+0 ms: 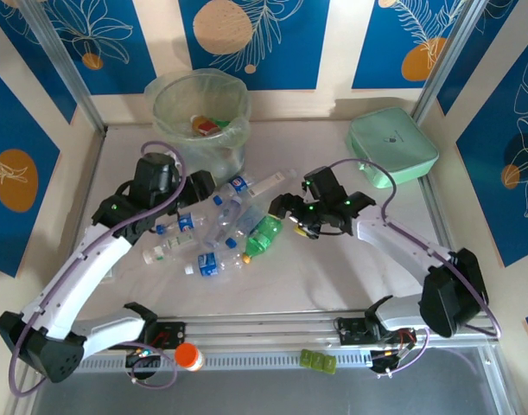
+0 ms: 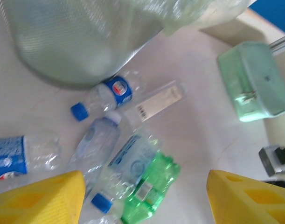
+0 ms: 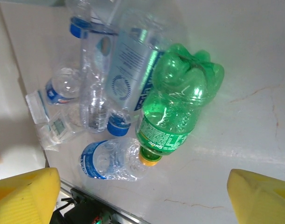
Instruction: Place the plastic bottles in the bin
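My left end effector [image 2: 143, 198] hangs open, its 2 yellow fingers [image 2: 39, 198] wide apart above the bottles [image 1: 216, 232] on the desk [image 1: 333, 268]. It grips nothing, and I see it touching nothing. The right end effector [image 3: 142, 198] is open about as wide over a green bottle [image 3: 179, 102], also empty. The bottles lie in a loose heap between both arms, near the bin [image 1: 173, 86]. The bin stands at the desk's far side with an orange-red item [image 1: 207, 126] inside.
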Available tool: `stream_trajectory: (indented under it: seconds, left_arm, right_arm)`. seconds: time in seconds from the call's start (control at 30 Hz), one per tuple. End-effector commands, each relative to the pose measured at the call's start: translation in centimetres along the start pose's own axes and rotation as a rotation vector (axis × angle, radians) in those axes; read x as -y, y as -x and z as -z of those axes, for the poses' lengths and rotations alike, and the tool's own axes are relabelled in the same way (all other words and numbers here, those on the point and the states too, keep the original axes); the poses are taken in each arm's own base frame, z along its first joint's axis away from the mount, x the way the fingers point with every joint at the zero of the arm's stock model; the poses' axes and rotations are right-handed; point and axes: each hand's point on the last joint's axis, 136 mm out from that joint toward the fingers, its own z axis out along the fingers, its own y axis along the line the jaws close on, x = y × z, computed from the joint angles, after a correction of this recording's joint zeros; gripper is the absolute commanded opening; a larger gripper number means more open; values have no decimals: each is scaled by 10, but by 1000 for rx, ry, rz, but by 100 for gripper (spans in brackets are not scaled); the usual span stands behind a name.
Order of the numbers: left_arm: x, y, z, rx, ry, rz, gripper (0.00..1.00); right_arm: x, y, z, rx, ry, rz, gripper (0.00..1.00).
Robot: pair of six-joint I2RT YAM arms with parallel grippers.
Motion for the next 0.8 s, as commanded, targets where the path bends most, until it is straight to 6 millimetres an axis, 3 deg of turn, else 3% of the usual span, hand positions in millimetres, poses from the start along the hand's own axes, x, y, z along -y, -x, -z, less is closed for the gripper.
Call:
stream_trajectory:
  seconds: [0.0,0.23,0.5,0.63,0.77]
  left_arm:
    - [-2,-6,14,27,-39,-87,70]
    - [-7,-30,24,74,-153,-173,70]
    - [-16,-82,6,23,-314,-81,71]
    - [-17,-91,-5,-2,-339,-60,71]
    - [-17,-92,-9,-9,-334,-72,71]
  right_arm:
    - [-1,-2,-18,-9,0,-61,92]
    - [8,-2,-57,-67,-77,-15,92]
    - [16,5,-86,-87,-54,-54,89]
    - [16,15,-95,-75,-32,-67,87]
    - [24,25,-97,-50,-51,-82,79]
